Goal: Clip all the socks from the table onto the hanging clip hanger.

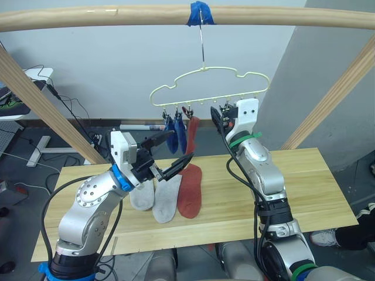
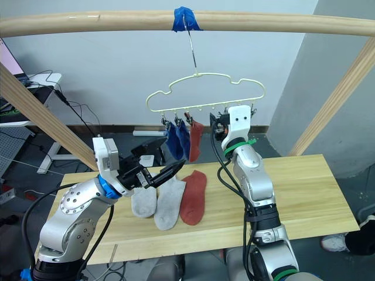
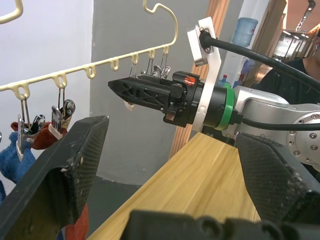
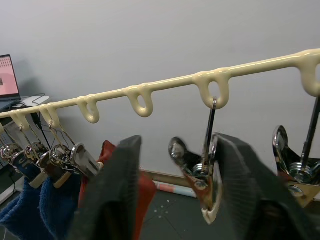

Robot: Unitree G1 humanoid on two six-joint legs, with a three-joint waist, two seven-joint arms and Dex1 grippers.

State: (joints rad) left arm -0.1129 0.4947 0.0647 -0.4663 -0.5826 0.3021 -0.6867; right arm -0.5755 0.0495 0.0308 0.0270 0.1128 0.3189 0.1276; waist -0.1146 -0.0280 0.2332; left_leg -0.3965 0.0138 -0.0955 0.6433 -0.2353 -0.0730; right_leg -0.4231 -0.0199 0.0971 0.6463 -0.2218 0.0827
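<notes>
Your clip hanger [image 1: 210, 88] hangs by its metal hook from the taped wooden pole [image 1: 117, 16], its row of clips running left to right above the far edge of the surface [image 1: 304, 181]. Two blue socks [image 1: 176, 136] and one rust-red sock [image 1: 191, 136] hang from the leftmost clips, long axes vertical, toes down. On the surface below lie two light grey socks [image 1: 167, 199] and a second rust-red sock [image 1: 190, 190], side by side and touching, long axes running near to far. Your left claw [image 1: 167, 155] is spread wide and empty, pointing rightward toward the hanging socks, high above the table. Your right claw [image 4: 172, 200] is raised to the hanger's right half, its fingers parted on either side of an empty silver clip [image 4: 202, 192], not pressed onto it.
</notes>
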